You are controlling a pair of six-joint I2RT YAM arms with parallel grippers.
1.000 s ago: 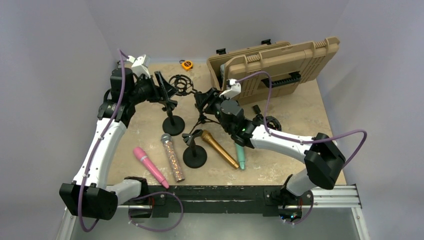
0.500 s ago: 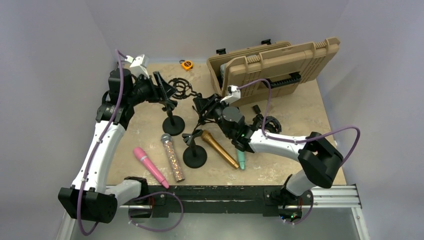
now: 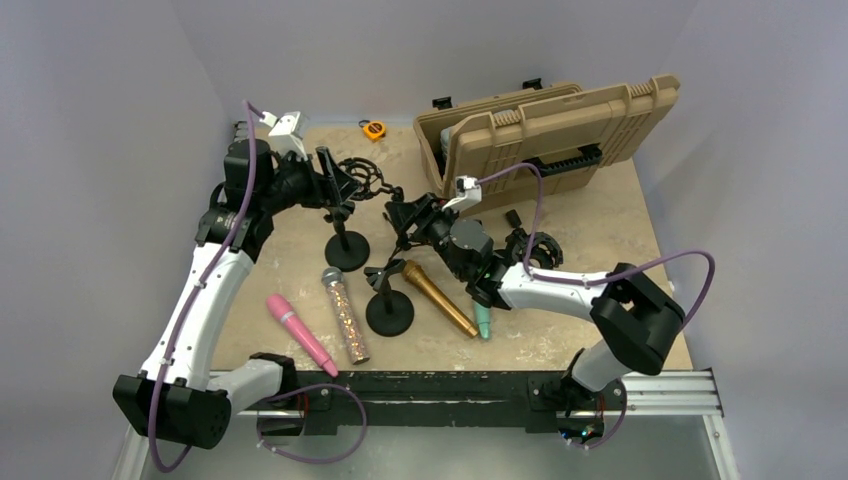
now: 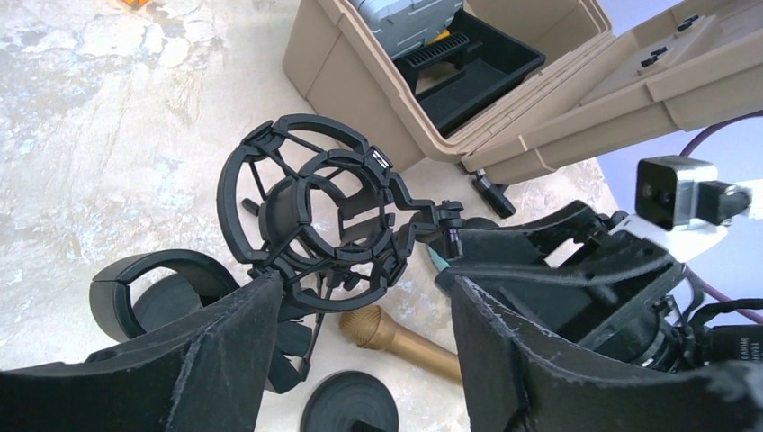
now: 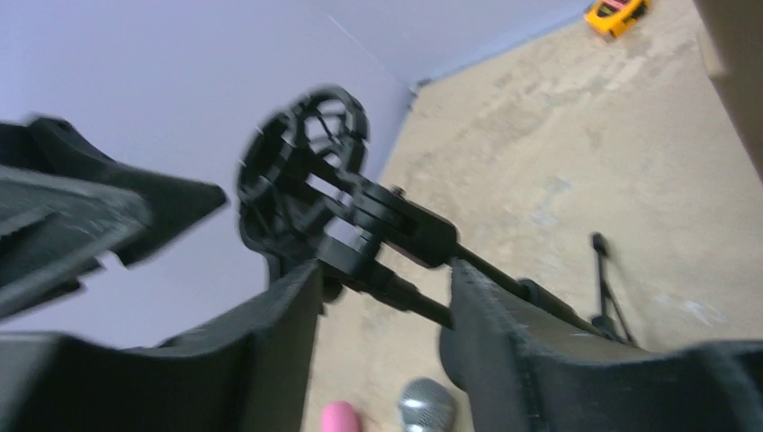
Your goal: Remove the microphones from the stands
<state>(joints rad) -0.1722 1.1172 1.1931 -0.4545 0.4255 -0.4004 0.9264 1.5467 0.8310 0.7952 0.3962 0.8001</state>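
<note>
Pre-grasp at the empty-looking shock mount (image 4: 297,207).
Left gripper (image 4: 364,283) open; right gripper (image 5: 382,274) open astride stand arm (image 5: 405,225), should clamp next.

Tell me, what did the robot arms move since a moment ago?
The right gripper moved down slightly, near the black shock mount. The left gripper barely moved. Nothing was grabbed or dropped. The pink microphone, gold microphone and tan case stayed put.
</note>
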